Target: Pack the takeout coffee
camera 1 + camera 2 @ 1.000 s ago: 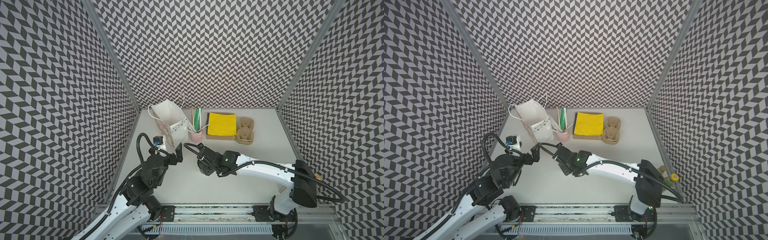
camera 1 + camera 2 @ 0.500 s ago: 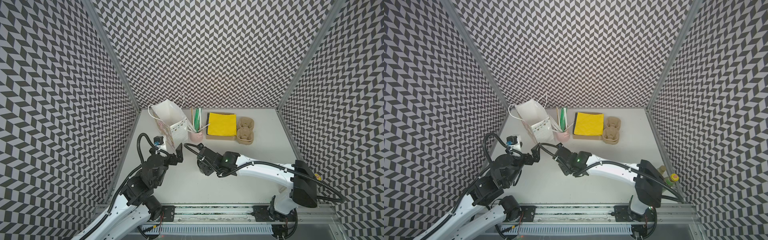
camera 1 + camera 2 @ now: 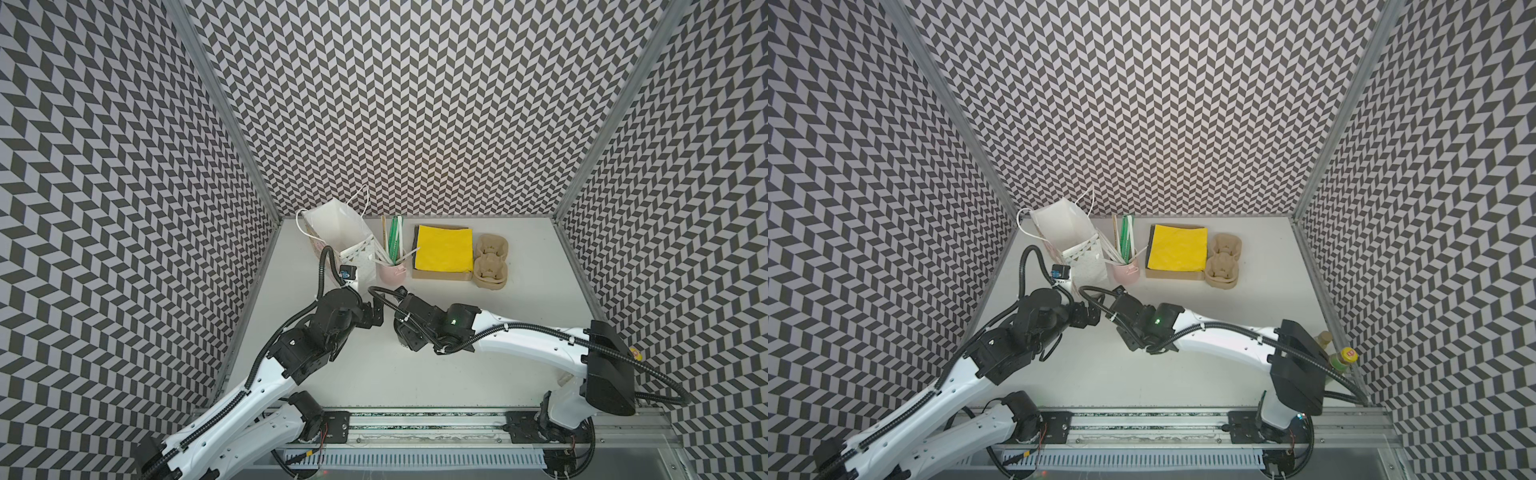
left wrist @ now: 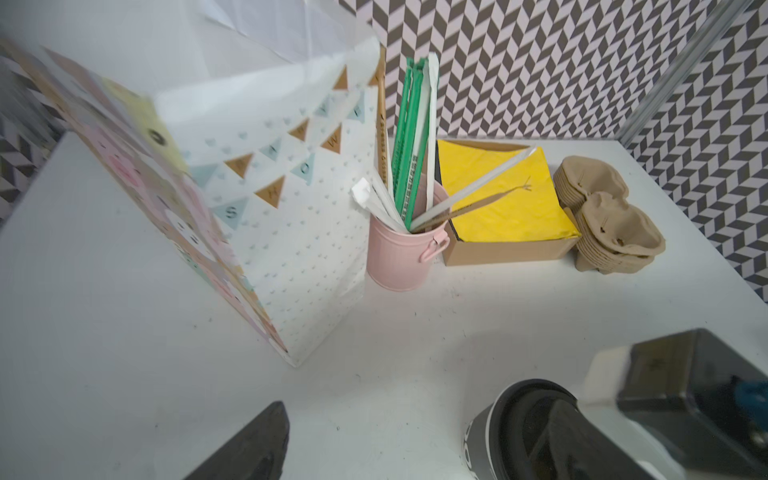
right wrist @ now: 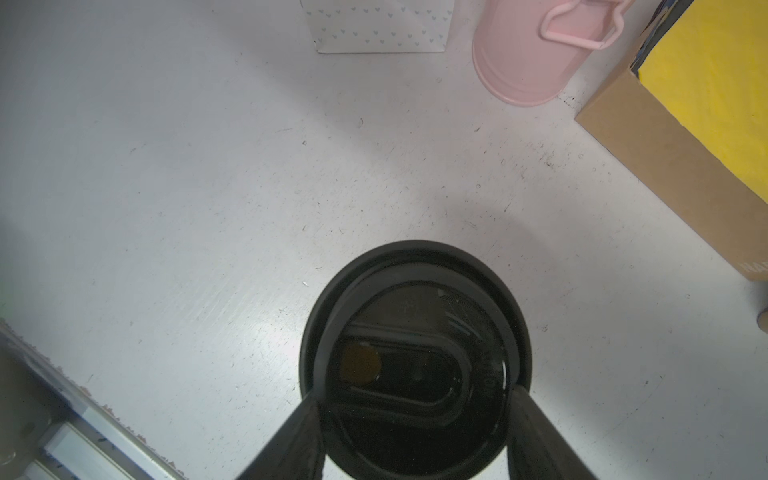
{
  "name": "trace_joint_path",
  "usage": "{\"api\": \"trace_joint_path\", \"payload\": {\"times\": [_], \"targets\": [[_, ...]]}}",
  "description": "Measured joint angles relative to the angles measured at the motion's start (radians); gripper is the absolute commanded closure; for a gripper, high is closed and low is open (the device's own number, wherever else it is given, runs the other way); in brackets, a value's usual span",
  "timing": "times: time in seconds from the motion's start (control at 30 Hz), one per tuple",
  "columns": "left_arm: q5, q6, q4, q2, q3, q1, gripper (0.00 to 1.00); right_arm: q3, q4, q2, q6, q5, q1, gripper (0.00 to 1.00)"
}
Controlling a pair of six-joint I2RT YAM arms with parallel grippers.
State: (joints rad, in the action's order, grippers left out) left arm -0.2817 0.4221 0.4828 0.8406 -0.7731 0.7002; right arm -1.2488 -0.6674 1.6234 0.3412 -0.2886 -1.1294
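The takeout coffee [image 5: 415, 299], a black cup with a round black lid, stands upright on the white table. My right gripper [image 5: 413, 395] is shut on it, one finger on each side of the lid. In both top views the right gripper [image 3: 409, 338] [image 3: 1131, 338] covers the cup. My left gripper [image 3: 376, 316] [image 3: 1094, 316] is open just to the left of it, holding nothing. In the left wrist view the cup [image 4: 511, 424] shows close by one finger of the left gripper [image 4: 415, 457].
A white paper bag [image 3: 336, 232] [image 4: 270, 187] stands open at the back left. Beside it are a pink cup with straws [image 3: 390, 270] [image 5: 528, 54], a cardboard box of yellow napkins [image 3: 444, 249] and stacked pulp cup carriers [image 3: 492, 262].
My left gripper has moved right, closer to the cup and the right gripper. The right arm and the cup have not moved.
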Motion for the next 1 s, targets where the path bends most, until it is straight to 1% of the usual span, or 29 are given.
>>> {"api": "trace_joint_path", "payload": {"times": [0.17, 0.4, 0.67, 0.9, 1.0], "targets": [[0.133, 0.105, 0.035, 0.048, 0.016, -0.020, 0.06, 0.010, -0.008, -0.014, -0.009, 0.013, 0.000, 0.39], [0.279, 0.235, 0.024, 0.034, 0.112, -0.029, 0.10, 0.010, -0.008, -0.014, -0.020, 0.016, 0.000, 0.39], [0.348, 0.326, -0.010, 0.037, 0.209, -0.040, 0.11, 0.010, -0.008, -0.014, -0.028, 0.019, 0.000, 0.39], [0.390, 0.362, -0.076, 0.059, 0.215, -0.051, 0.11, 0.010, -0.006, -0.014, -0.031, 0.026, 0.003, 0.39], [0.403, 0.365, -0.095, 0.083, 0.215, -0.062, 0.12, 0.010, -0.005, -0.014, -0.034, 0.029, 0.005, 0.39]]}}
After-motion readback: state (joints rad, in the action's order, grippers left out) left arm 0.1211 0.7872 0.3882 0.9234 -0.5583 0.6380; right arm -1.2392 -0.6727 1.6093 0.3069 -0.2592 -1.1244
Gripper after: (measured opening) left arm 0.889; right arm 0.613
